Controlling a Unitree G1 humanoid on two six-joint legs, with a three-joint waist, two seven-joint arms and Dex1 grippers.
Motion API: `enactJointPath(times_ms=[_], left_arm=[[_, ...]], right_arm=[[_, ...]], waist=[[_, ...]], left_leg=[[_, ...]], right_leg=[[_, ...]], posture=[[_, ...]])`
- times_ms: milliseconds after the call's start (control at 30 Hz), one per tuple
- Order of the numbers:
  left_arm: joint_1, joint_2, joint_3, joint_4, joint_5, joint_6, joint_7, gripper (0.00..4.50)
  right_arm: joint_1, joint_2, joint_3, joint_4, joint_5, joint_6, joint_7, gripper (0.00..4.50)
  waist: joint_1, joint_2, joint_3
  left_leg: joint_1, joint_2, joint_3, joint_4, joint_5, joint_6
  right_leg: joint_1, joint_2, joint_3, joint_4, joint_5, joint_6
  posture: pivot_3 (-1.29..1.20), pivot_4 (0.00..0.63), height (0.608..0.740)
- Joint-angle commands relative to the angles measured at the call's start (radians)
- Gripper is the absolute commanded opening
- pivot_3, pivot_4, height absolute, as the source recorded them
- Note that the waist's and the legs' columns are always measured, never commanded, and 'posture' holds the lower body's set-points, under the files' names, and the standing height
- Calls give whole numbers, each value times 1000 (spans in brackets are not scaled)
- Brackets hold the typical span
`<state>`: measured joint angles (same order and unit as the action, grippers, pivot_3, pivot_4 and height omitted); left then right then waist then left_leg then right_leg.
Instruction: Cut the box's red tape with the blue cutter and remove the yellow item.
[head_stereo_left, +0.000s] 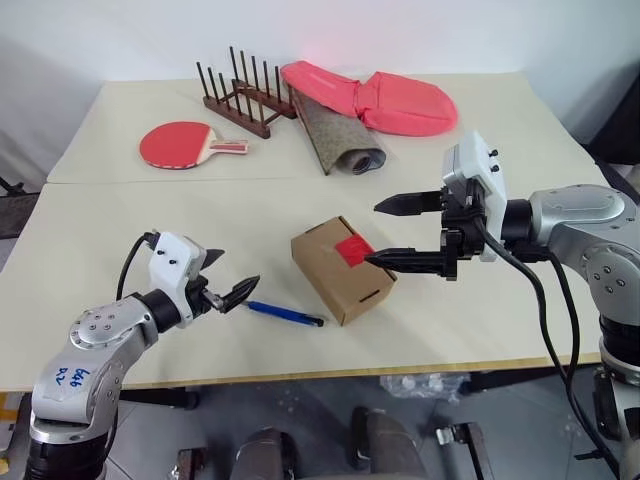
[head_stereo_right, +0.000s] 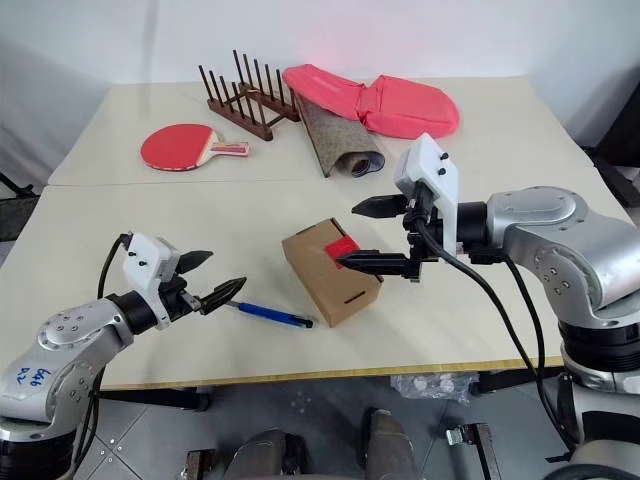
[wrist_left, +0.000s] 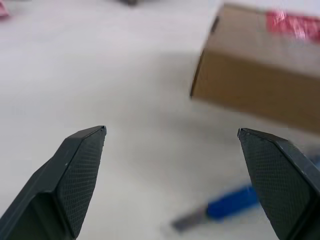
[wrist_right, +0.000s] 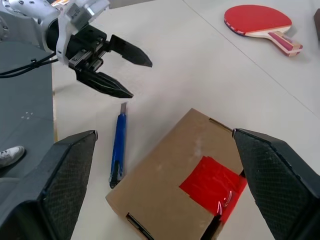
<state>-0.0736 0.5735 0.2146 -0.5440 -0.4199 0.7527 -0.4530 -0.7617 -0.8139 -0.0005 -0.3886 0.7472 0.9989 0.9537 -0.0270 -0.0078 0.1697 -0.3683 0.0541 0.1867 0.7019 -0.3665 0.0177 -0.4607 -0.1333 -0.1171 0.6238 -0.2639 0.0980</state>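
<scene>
The box (head_stereo_left: 341, 269) lay closed near the middle of the bench (head_stereo_left: 120, 230), a little toward its front edge, with the red tape (head_stereo_left: 353, 250) unbroken across the flap seam on its upper face; the yellow item was presumably sealed inside and could not be seen. The cutter (head_stereo_left: 285, 314) rested flat on the bench just beside the box, on the side toward the bench's left edge and close to the front edge, its blade end pointing toward the left hand (head_stereo_left: 228, 283). That hand hovered just above the blade end with its fingers spread apart and nothing between them, a pose that suits a pinch on the slim handle. The right hand (head_stereo_left: 385, 235) stood over the taped end of the box, fingers likewise wide apart and holding nothing; one finger (head_stereo_left: 410, 205) was above the box and the other (head_stereo_left: 400, 262) level with the tape, probably placed there to steady the box during the cut. Whether the lower finger touched the cardboard could not be told. Along the far edge of the bench, well apart from the work, lay a table-tennis bat (head_stereo_left: 185, 145), a wooden rack (head_stereo_left: 243, 95), a rolled mat (head_stereo_left: 335, 135) and a pink cloth (head_stereo_left: 375, 98). Cutting had not yet begun.
</scene>
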Motion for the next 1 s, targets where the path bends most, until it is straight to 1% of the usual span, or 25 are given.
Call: enactJointPath(times_ms=[33, 67, 200, 300, 433, 533, 633, 733, 833, 933, 1000], left_arm=[[49, 14, -97, 3, 147, -161, 23, 4481], [55, 17, -121, 17, 178, -200, 22, 4481], [67, 23, -155, 50, 235, -280, 8, 4481], [88, 67, -202, 86, 304, -344, -24, 4481], [97, 101, -224, 136, 368, -406, -36, 4481], [90, 107, -230, 162, 392, -439, -46, 4481], [102, 144, -258, 175, 423, -487, -87, 4481], [153, 171, -265, 134, 416, -509, -129, 4481], [245, 201, -264, 89, 417, -534, -159, 4481], [324, 224, -257, 77, 437, -567, -164, 4481], [347, 221, -241, 86, 444, -578, -147, 4481]], right_arm=[[-6, -14, -17, -12, 2, -21, 5, 4500], [-7, -12, -17, -11, 2, -20, 4, 4500], [-10, -8, -16, -11, 2, -21, 0, 4500], [-10, -7, -16, -12, 2, -20, -1, 4500], [-11, -6, -19, -13, 6, -16, -4, 4500], [-11, -6, -20, -13, 7, -16, -6, 4500], [-9, -3, -18, -14, 8, -15, -8, 4500], [-8, -4, -19, -15, 9, -13, -9, 4500], [-8, -4, -19, -16, 11, -11, -10, 4500], [-11, -3, -16, -11, 10, -12, -9, 4500], [-14, -2, -12, -5, 6, -15, -6, 4500]], waist=[[0, 0, 0], [0, 0, 0], [2, 0, 0], [1, 0, 0], [1, 0, 0], [1, 0, 0], [1, 0, 0], [0, 1, 0], [-2, 2, -1], [-2, 4, -2], [-1, 4, -2]], left_leg=[[0, 0, 0, 0, 0, 0], [0, 0, 0, 0, 0, 0], [0, 0, 0, 0, 0, 0], [0, 0, 0, 0, 0, 0], [0, 1, 0, 0, 0, 1], [0, 1, 0, 0, 0, 1], [1, 5, 1, 0, 0, 1], [1, 6, 1, 0, 0, 1], [2, 6, 3, -1, -1, 1], [2, 8, 4, -1, -2, 1], [3, 8, 4, -1, -2, 1]], right_leg=[[0, 0, 0, 0, 0, 0], [0, 0, 0, 0, 0, 0], [0, 0, 0, -1, 0, -1], [0, 0, 0, -1, 1, -1], [0, 0, 0, -1, 1, -1], [0, -1, 0, -1, 1, -1], [0, -1, 0, -1, 1, -1], [0, -1, 0, -1, 1, -1], [0, 0, 0, -1, 1, -1], [0, 0, -1, -2, 1, -1], [0, 0, -1, -2, 1, -1]], posture=[[0, 150, 740], [0, 150, 740], [0, 150, 740], [0, 150, 740], [0, 150, 740], [0, 150, 740], [0, 150, 740], [0, 150, 740], [0, 150, 740], [0, 150, 740], [0, 150, 740]])
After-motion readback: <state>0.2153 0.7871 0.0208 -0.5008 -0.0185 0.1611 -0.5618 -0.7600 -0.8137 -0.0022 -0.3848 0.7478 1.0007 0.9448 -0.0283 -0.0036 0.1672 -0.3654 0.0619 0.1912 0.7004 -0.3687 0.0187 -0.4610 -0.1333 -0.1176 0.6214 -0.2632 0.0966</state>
